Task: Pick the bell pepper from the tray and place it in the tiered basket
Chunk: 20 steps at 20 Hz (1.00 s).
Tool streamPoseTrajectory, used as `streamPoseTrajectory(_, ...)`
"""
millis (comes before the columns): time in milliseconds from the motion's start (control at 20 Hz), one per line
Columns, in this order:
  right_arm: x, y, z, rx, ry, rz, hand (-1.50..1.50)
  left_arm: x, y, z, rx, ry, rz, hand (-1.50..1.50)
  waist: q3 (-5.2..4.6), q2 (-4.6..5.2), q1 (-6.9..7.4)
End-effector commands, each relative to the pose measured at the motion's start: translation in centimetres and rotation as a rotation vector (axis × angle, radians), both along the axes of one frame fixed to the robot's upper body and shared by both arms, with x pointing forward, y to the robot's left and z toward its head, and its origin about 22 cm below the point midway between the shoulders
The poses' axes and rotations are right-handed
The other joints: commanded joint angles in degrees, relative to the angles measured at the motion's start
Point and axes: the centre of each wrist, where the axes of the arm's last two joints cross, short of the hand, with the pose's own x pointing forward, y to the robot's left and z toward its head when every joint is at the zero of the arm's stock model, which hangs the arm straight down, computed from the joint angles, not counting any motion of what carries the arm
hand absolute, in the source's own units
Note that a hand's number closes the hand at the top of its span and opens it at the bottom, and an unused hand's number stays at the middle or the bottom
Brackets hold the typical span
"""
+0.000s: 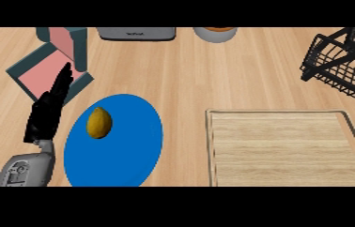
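Your left hand (47, 113) comes in at the lower left on its grey forearm (27, 170), and its fingers (64, 78) are straight and close together, curled round nothing, with the tips pointing up the view. You see those tips over the pink face of a teal-and-pink box (43, 73); whether they touch it you cannot tell from this steep angle. Just to the right of the fingers, and lower than their tips, a blue plate (128, 146) lies on the wooden counter (201, 71), its left rim close beside the hand. On the plate's left part, the side nearest the fingers, rests a yellow oval fruit (99, 122), apart from the hand. Well to the right of the fingers, past the plate, lies the tray (277, 146), a pale wooden board with a thin raised rim. Farther right again, and a little higher than the fingertips, the black wire tiered basket (331, 62) stands at the view's right edge, cut off by it. Up and to the right of the fingertips, along the far edge, stand a grey appliance (136, 33) and a grey cup (215, 34) with something orange in it. You cannot find the bell pepper in this view, so its place cannot be told.
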Motion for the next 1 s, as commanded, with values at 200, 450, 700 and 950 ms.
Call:
streamPoseTrajectory(200, -1.1, -3.4, -4.1, 0.152, 0.027, 0.045, 1.50, 0.3, 1.9, 1.7, 0.012, 0.009, -0.012, 0.00, 0.04, 0.19, 0.33)
streamPoseTrajectory(450, -1.3, -4.1, -4.4, 0.424, -0.031, -0.027, -1.50, -0.5, 0.4, -0.6, 0.023, -0.001, 0.013, 0.00, 0.02, 0.17, 0.01)
streamPoseTrajectory(700, -2.5, -5.6, -6.8, 0.416, -0.120, 0.006, -1.50, -0.4, 0.4, 0.8, 0.008, 0.006, 0.001, 0.00, 0.09, 0.12, 0.08)
streamPoseTrajectory(950, -1.7, -3.7, -5.6, 0.416, -0.308, 0.025, -1.50, -0.6, 0.5, -0.2, 0.014, -0.002, 0.014, 0.00, -0.02, -0.35, -0.75)
